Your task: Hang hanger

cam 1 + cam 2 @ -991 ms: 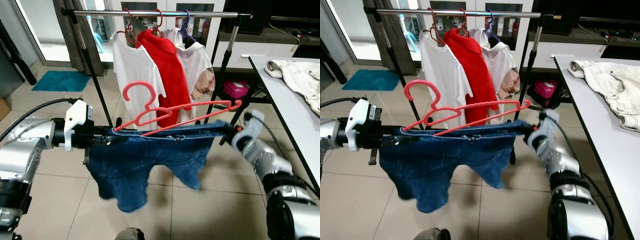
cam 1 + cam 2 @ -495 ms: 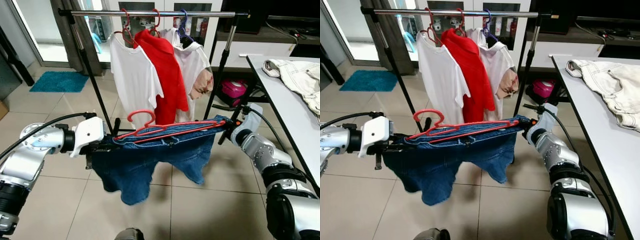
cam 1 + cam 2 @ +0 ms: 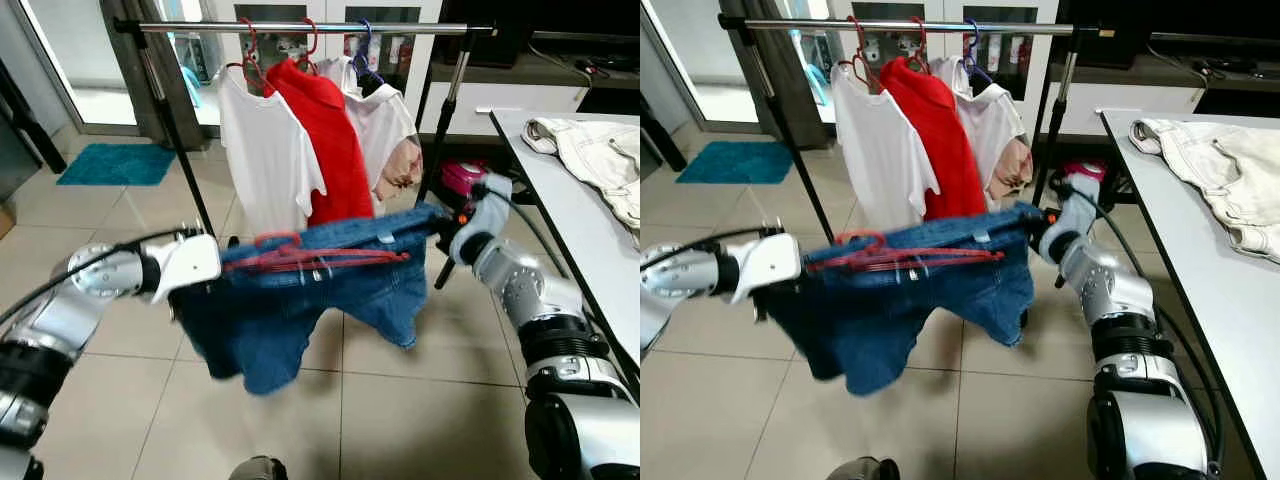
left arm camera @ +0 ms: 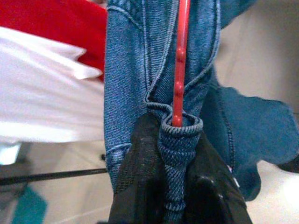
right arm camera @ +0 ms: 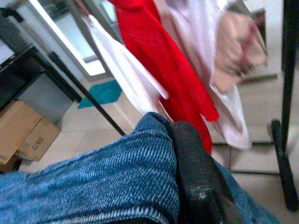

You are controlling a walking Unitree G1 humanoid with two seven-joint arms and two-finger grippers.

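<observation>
Left hand (image 4: 175, 186) and right hand (image 5: 187, 186) each clamp an end of the denim shorts (image 3: 300, 300), red hanger (image 3: 300, 258) inside.

Denim shorts (image 3: 930, 290) on red hanger (image 3: 895, 256) below rail (image 3: 910, 26)

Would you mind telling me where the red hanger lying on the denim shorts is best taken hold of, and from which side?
Probably grip the red hanger at its neck, just below the hook, coming from above. It lies nearly flat on the denim shorts, which the left claw and right claw hold stretched, so its arms rest against cloth while the hook end is bare.
</observation>
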